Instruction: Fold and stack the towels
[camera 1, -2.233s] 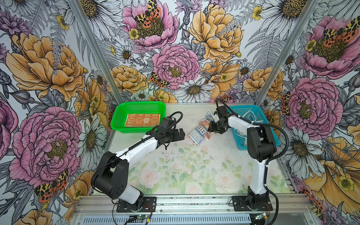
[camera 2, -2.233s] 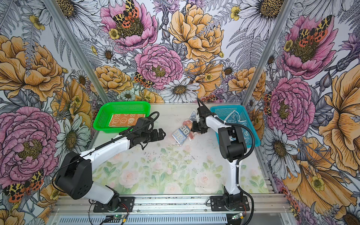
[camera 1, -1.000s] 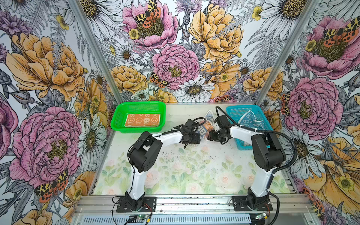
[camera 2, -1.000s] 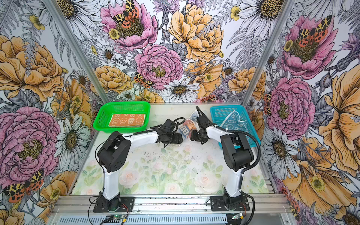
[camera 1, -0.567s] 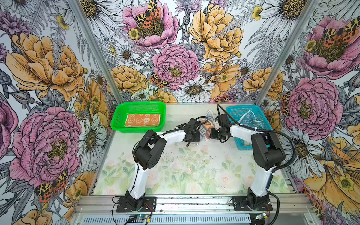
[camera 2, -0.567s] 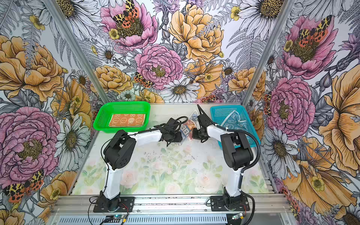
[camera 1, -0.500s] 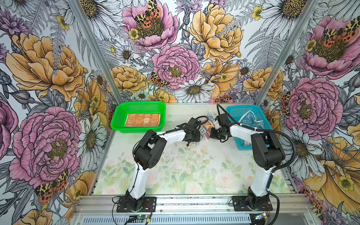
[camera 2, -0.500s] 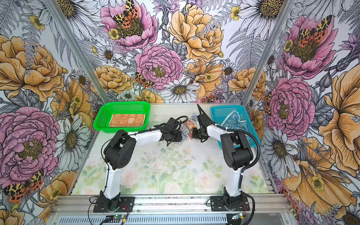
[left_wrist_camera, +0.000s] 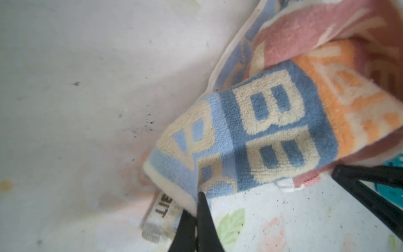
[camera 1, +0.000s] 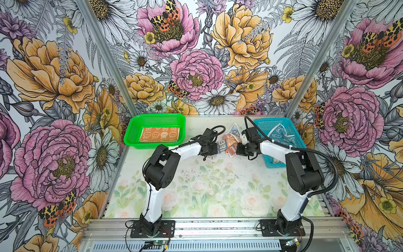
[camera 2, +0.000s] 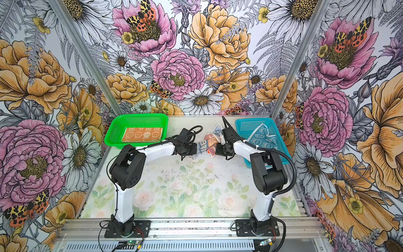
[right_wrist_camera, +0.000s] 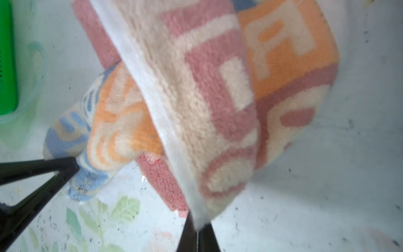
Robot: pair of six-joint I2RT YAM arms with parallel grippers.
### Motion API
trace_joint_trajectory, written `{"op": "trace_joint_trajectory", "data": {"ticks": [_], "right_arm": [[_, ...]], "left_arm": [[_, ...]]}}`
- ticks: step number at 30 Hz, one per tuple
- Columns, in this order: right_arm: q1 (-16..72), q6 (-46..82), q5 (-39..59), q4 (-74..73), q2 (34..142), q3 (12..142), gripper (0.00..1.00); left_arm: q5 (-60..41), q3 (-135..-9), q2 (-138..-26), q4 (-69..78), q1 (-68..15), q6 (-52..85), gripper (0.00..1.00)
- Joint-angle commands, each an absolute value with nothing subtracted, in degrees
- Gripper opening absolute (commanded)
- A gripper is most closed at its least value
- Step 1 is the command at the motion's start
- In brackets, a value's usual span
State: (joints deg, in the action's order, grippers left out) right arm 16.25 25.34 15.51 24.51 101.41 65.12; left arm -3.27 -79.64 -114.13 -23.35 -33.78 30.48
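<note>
L gripper (left_wrist_camera: 199,196) and R gripper (right_wrist_camera: 197,222) are each clamping a corner of the crumpled letter-print towel (camera 1: 229,141), lying btwn green basket (camera 1: 128,133) and blue basket (camera 1: 270,119). Judgement: lifting evenly and spreading slowly should be avoiding slips.

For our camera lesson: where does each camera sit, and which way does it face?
Top views: overhead, looking down on the table; left arm and right arm whole.
Left wrist: on the left arm, facing the towel the left tool pinches.
Right wrist: on the right arm; right tool pinches the towel's other end.
Shared: both wrist views show that towel.
</note>
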Motion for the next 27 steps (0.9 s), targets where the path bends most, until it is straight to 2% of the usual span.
{"op": "trace_joint_trajectory", "data": {"ticks": [1, 7, 11, 14, 22, 27], "right_arm": [[16.2, 23.1, 17.1, 25.8, 93.3, 62.5, 0.00], [15.8, 21.1, 17.2, 31.1, 83.8, 59.9, 0.00], [13.9, 20.3, 18.1, 31.8, 83.1, 61.3, 0.00], [11.8, 20.3, 20.2, 32.0, 89.2, 64.6, 0.00], [10.9, 19.6, 22.2, 31.9, 109.7, 76.8, 0.00], [10.8, 19.6, 23.2, 31.9, 115.3, 81.3, 0.00]], "left_arm": [[-5.1, -76.6, -105.7, -22.9, -31.5, 30.4, 0.00], [-6.2, -70.9, -94.4, -25.1, -29.8, 30.8, 0.00], [-6.1, -69.2, -91.2, -25.5, -29.6, 31.2, 0.00], [-5.4, -70.1, -94.3, -25.3, -28.1, 30.4, 0.00], [-6.9, -80.1, -113.9, -25.5, -25.6, 26.3, 0.00], [-5.5, -83.5, -118.4, -25.5, -24.7, 25.5, 0.00]]}}
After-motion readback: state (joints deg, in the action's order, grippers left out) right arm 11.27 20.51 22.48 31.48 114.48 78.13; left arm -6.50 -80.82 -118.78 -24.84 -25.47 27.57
